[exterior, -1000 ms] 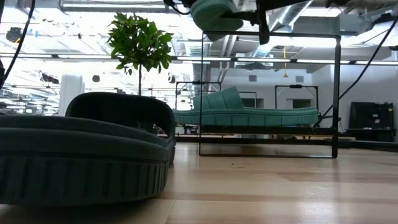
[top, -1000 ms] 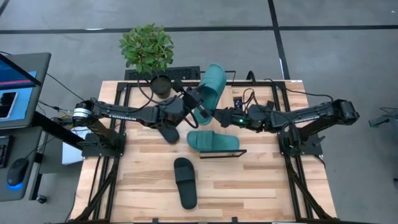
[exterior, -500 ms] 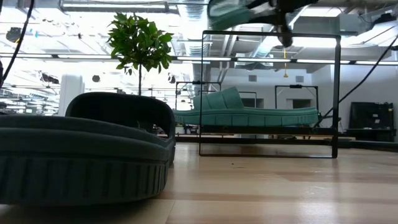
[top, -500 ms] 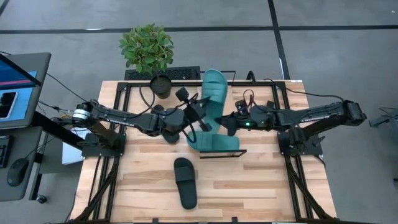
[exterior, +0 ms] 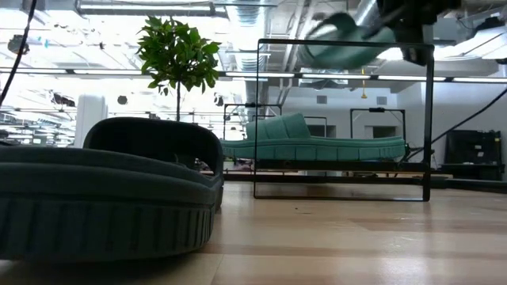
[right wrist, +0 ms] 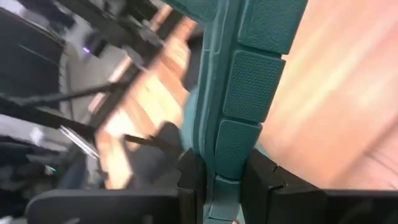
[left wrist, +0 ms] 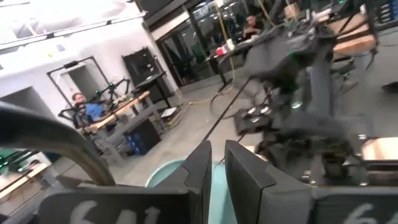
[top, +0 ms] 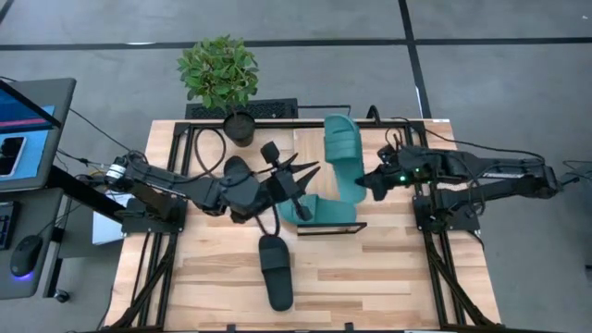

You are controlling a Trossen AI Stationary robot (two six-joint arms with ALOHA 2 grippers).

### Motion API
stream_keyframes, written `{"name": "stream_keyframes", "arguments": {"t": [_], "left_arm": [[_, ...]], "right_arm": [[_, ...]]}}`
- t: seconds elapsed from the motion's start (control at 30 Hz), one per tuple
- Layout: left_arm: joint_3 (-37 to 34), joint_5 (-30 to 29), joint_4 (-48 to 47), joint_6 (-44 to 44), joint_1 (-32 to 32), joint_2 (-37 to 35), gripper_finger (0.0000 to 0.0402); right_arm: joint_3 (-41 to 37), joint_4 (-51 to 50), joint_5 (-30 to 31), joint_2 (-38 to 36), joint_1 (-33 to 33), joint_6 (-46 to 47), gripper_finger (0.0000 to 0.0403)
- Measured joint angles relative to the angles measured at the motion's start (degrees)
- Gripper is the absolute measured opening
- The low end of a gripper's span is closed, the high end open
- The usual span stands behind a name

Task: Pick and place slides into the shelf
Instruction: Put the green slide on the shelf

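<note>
Slides are scattered across the tabletop (top: 388, 277) and above it. The right pincer (top: 375, 180) pinches one teal slide (top: 342, 162) by its sole edge and holds it in the air over the shelf (top: 326, 225), near the tabletop's far edge; the right wrist view shows the sole clamped between the two dark fingers (right wrist: 189, 180). A second teal slide (top: 319, 211) lies on the shelf's board, near the tabletop's middle. The left pincer (top: 294, 176) hovers just beside the lifted slide, and its fingers (left wrist: 199, 168) are slightly spread with nothing between them. One black slide (top: 275, 270) lies on the tabletop toward the near edge, well apart from the shelf. Another black slide (top: 236, 171) lies under the left arm, largely hidden. A potted plant (top: 220, 74) stands at the far edge, toward the left corner. In the left wrist view a person (left wrist: 87, 112) shows in the room beyond.
</note>
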Motion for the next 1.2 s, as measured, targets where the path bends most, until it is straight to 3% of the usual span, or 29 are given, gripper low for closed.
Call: {"name": "stream_keyframes", "arguments": {"t": [0.27,0.57,0.9,1.2], "left_arm": [[5.9,-1.5,-8.9,-6.0,-4.2,0.0,0.0035],[13.3,0.4,-16.1,-13.5,-6.6,0.0,0.0035],[15.8,1.0,-16.9,-17.2,-8.4,0.0,0.0035],[15.8,1.0,-16.8,-20.5,-9.5,-1.5,0.0035]], "right_arm": [[0.0,-16.3,-13.5,-1.9,-11.8,-15.8,0.0056],[6.9,-30.2,-15.5,4.6,-24.5,-45.0,0.0055],[21.1,-43.6,-11.7,20.5,-23.1,-66.4,0.0053],[30.2,-51.2,-20.7,34.5,-22.7,-79.7,0.0053]]}}
